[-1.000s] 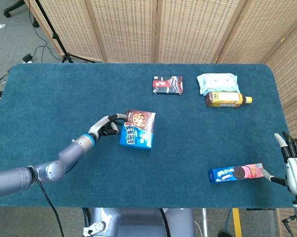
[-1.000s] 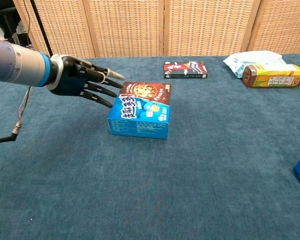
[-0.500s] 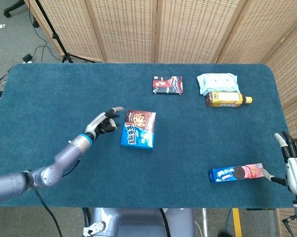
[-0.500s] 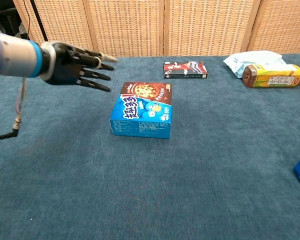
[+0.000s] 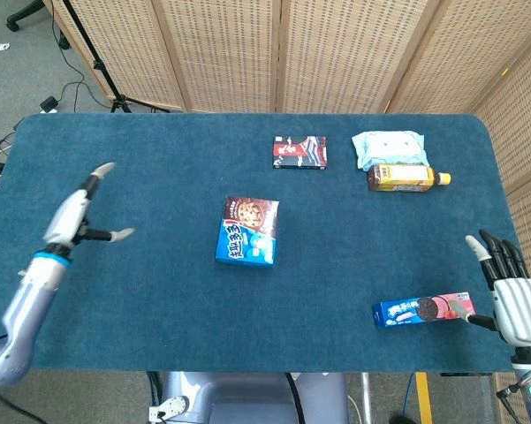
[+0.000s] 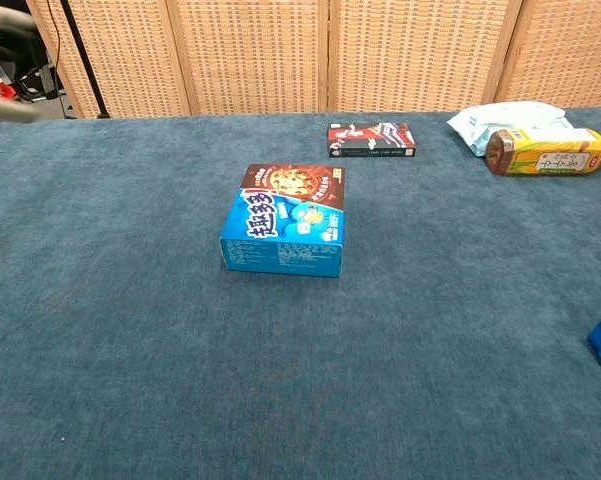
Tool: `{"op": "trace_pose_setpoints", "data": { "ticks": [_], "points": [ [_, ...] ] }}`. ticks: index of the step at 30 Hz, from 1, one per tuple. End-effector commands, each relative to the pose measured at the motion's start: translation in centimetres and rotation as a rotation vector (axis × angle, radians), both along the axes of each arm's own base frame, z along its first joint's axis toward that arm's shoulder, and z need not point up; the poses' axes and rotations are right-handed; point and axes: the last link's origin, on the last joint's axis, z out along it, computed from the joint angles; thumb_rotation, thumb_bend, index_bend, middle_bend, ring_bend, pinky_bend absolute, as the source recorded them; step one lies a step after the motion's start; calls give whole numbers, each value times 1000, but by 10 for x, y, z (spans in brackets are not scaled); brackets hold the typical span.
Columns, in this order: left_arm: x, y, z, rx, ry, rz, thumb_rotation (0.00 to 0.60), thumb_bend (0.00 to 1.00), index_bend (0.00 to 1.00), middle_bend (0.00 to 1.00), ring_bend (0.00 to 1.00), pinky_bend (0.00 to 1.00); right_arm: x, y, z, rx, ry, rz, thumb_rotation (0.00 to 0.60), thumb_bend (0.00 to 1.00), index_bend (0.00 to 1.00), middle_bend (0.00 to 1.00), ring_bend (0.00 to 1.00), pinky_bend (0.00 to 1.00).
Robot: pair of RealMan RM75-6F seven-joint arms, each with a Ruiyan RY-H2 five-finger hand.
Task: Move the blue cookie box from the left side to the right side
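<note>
The blue cookie box [image 5: 246,231] lies flat near the middle of the table, its brown cookie picture at the far end; the chest view shows the cookie box [image 6: 283,233] among other things on the cloth. My left hand [image 5: 78,212] hangs far to the left of it, fingers spread, holding nothing. In the chest view only a blurred trace of the left hand [image 6: 2,25] shows at the top left corner. My right hand [image 5: 509,297] is open at the table's front right corner, well apart from the box.
A blue and pink cookie sleeve [image 5: 421,310] lies just left of my right hand. At the back right lie a dark small box [image 5: 299,152], a pale blue packet [image 5: 388,146] and a yellow bottle [image 5: 408,177] on its side. Blue cloth table [image 5: 141,159].
My left hand has drawn away from the cookie box, swinging far left and up. The box stays where it was. My right hand has shifted slightly up and left.
</note>
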Motion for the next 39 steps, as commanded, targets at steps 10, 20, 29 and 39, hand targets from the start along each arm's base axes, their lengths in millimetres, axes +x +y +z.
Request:
{"op": "trace_pose_setpoints", "data": {
  "ticks": [10,20,29,39],
  "points": [
    [-79,-95,47,165,292,156,600,0,0,0,0,0,93,-69,10,160,81,311,600,766,256,109,2,0],
    [-88,-127,63,185,349,235,600,0,0,0,0,0,168,-117,-38,304,294,499,600,1000,291,158,22,44],
    [-89,-123,61,153,356,245,600,0,0,0,0,0,240,-153,-107,400,344,636,600,1000,295,162,21,57],
    [-93,-116,56,125,368,279,600,0,0,0,0,0,300,-183,-173,483,318,630,600,1000,309,192,75,161]
  ]
}}
